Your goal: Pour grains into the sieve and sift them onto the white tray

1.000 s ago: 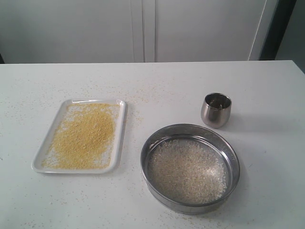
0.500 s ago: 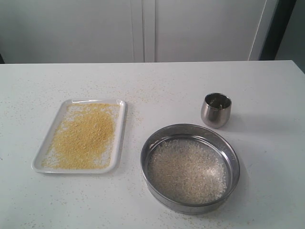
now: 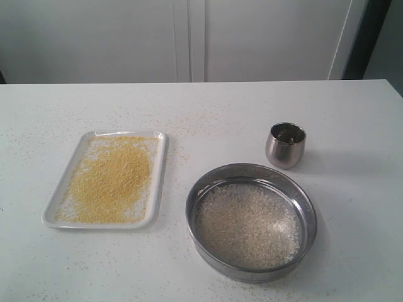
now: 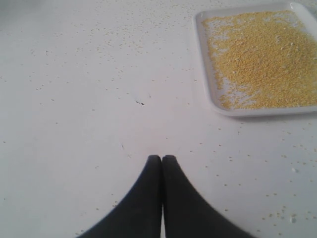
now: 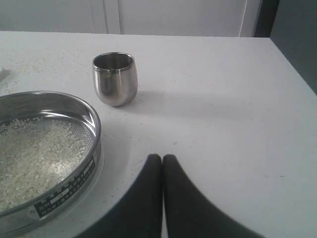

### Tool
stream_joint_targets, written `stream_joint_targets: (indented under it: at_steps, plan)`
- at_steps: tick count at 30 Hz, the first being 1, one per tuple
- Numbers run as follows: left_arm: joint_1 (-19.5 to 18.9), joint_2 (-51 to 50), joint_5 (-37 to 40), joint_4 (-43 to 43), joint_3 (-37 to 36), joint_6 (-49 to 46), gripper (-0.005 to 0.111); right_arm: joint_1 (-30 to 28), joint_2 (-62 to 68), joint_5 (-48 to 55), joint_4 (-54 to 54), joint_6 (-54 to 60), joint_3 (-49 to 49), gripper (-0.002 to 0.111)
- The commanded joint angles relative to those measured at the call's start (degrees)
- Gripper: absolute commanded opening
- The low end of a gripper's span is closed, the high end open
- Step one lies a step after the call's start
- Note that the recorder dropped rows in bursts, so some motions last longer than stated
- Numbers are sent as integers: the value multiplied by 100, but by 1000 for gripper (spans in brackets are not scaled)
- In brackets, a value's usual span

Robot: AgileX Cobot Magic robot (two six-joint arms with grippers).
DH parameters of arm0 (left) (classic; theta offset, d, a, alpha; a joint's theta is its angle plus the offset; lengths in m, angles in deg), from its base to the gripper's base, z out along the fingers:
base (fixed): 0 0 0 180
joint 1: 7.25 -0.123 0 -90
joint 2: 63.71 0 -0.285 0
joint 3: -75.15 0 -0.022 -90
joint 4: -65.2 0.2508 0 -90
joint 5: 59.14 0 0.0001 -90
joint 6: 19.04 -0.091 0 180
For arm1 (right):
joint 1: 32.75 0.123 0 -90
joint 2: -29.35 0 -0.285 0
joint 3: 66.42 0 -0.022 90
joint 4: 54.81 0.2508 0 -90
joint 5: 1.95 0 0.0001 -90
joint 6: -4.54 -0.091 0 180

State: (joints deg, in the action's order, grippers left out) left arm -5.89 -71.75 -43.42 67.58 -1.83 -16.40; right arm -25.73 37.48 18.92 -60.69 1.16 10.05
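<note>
You find the grains (image 3: 112,179) already parted in two; the fine golden-yellow granules lie spread over the white tray (image 3: 161,176), thick down its middle and thin toward its far end, while the larger whitish grains cover the mesh of the sieve (image 3: 252,274) in a loose, even layer. The sieve stands flat on the table (image 3: 352,126), beside the tray and clear of it, not held over it; the tray lies to its left in the exterior view, the two well apart.

To judge by this, you have the pour and the sifting done, or all but done: no yellow shows among the whitish grains in the sieve, and little white among the yellow on the tray. What is left, if anything, looks like tidying; stray granules dot the table around the tray, most thickly past its far end and along the side toward the sieve.

The small steel cup (image 3: 285,146) stands upright just beyond the sieve, not touching it; no heap of grains shows at its mouth, though its bottom is too dark for you to tell whether a few cling there.

Both arms are out of the exterior view. The left gripper (image 4: 162,158) hangs over bare table near the tray, its fingers pressed together on nothing; the right gripper (image 5: 162,157) hangs beside the sieve and short of the cup, its fingers likewise pressed together and empty.
</note>
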Motion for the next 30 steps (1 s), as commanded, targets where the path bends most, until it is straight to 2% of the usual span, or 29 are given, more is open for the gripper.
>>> stream_joint_targets:
  at_steps: [1, 30]
  plan:
    - [-20, 26, -29, -30, -24, -2, 0, -22, -34, -87, -28, 215, 24, 0]
    - [-20, 26, -29, -30, -24, -2, 0, -22, -34, -126, 5, 178, 75, 0]
